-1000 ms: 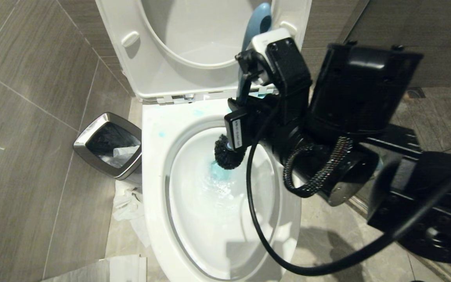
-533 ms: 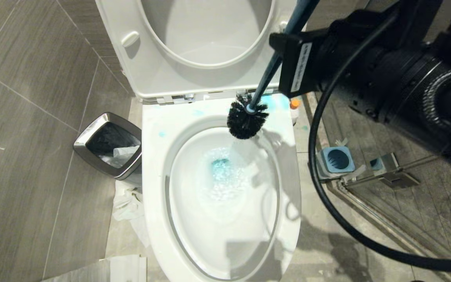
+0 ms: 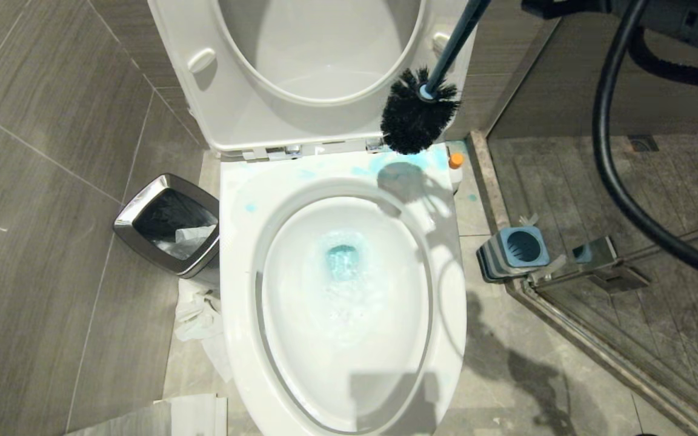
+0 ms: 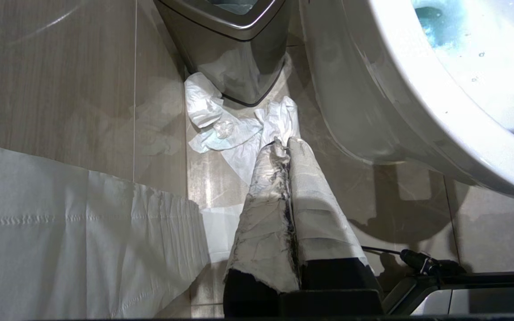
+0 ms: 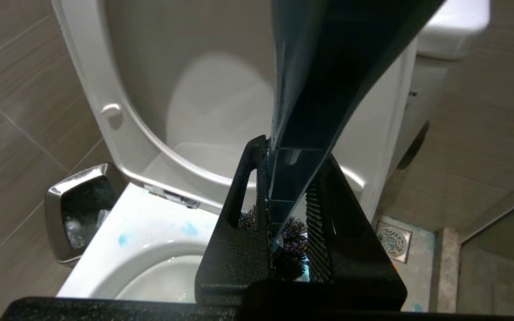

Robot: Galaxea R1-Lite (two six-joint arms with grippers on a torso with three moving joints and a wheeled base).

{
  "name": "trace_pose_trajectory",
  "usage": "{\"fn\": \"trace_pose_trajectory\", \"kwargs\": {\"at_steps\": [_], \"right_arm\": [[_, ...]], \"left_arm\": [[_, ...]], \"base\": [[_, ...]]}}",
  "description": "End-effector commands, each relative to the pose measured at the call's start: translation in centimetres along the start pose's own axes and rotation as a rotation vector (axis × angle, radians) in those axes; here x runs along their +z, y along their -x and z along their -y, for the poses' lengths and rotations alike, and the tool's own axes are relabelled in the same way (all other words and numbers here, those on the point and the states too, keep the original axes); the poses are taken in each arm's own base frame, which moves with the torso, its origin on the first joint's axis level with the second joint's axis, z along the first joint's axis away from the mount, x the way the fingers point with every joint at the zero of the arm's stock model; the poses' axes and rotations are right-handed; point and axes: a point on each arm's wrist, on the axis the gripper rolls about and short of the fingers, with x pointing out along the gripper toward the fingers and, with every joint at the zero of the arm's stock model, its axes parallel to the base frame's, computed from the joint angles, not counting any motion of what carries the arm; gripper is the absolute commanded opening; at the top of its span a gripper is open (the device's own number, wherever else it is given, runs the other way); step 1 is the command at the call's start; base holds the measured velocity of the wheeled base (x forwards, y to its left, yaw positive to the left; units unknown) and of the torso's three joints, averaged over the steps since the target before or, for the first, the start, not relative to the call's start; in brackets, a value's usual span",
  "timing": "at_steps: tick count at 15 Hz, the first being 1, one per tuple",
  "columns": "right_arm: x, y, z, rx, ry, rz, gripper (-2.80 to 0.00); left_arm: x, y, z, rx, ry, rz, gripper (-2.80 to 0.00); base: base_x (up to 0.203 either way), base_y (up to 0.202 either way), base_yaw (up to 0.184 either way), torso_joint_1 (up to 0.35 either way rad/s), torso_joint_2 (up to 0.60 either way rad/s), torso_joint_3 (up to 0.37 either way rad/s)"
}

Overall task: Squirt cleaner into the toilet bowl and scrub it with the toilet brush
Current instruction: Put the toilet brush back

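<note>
Brush [image 3: 420, 118] is hanging over the toilet bowl's [image 3: 237, 242] back right rim corner, clenched by the right gripper [image 5: 290, 209]; the left gripper [image 4: 287, 149] is pinched empty. Carrying it steadily toward the stand [image 3: 515, 251] is avoiding drips of cleaner [image 3: 343, 261].

We see walls: grey wood-grain tiles [image 3: 52, 121] | floor: beige stone tiles [image 3: 506, 339], crumpled tissue [image 3: 194, 315] | chrome-rimmed waste bin [image 3: 167, 224] well apart from the tool | floor drain [image 5: 393, 240] near the tool
</note>
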Motion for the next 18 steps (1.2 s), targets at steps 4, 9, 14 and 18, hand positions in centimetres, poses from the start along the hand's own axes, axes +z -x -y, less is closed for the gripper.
{"fn": "trace_pose_trajectory", "kwargs": {"at_steps": [4,9,14,18], "right_arm": [[0.8,-0.2,1.3,-0.047,0.037,0.019,-2.8],[1.4,-0.3,1.9,-0.056,0.049,0.008,-2.8],[1.1,-0.6,4.0,-0.125,0.071,0.006,-2.8],[0.6,-0.6,7.0,-0.194,0.079,0.004,-2.8]], "left_arm": [[0.0,0.0,0.0,0.0,0.0,0.0,-2.8],[0.0,0.0,0.0,0.0,0.001,0.0,-2.8],[0.0,0.0,0.0,0.0,0.001,0.0,-2.8],[0.0,0.0,0.0,0.0,0.001,-0.002,-2.8]], "base": [[0.0,0.0,0.0,0.0,0.0,0.0],[0.0,0.0,0.0,0.0,0.0,0.0],[0.0,0.0,0.0,0.0,0.0,0.0],[0.0,0.0,0.0,0.0,0.0,0.0]]}}
